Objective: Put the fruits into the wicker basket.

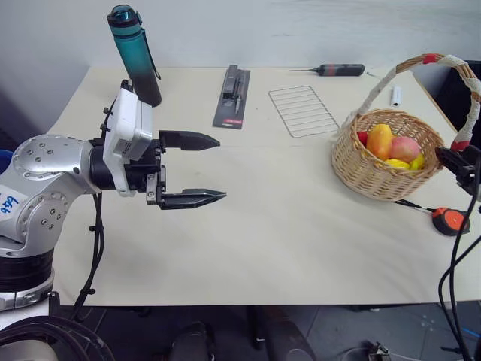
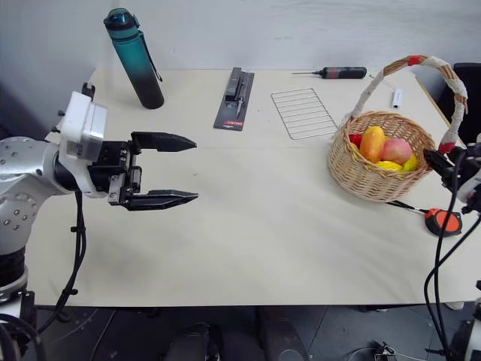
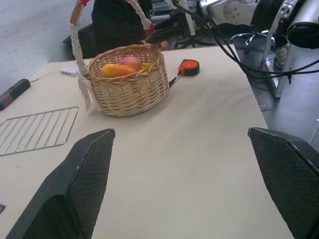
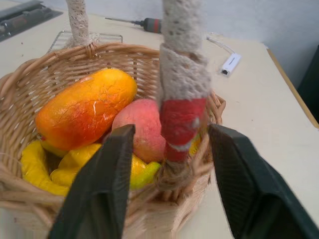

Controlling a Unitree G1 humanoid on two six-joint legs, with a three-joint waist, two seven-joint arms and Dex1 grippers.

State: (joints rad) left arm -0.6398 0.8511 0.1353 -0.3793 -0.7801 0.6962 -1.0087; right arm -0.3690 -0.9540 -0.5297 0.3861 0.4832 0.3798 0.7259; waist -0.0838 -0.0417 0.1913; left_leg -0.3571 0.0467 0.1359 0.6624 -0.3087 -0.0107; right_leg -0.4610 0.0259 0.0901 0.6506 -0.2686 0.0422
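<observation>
The wicker basket point(image 1: 376, 177) stands on the right side of the table, its lace-wrapped handle point(image 1: 470, 86) arching over it. Inside lie the fruits: an orange mango point(image 4: 84, 109), a pink-red peach point(image 4: 142, 127), yellow pieces point(image 4: 45, 167) and a bit of red fruit point(image 1: 363, 138). My right gripper point(image 4: 172, 132) is at the basket's right rim. It is open, one finger on each side of the handle's red-taped foot point(image 4: 179, 119), with gaps on both sides. My left gripper point(image 1: 218, 169) hovers open and empty over the table's left half, pointing towards the basket point(image 3: 129, 94).
A round orange tape measure point(image 1: 449, 219) lies just in front of the basket near the table's right edge. Along the back are a teal bottle point(image 1: 135, 53), a black case point(image 1: 233, 96), a wire rack point(image 1: 303, 110), a screwdriver point(image 1: 331, 70) and a small white item point(image 1: 396, 95).
</observation>
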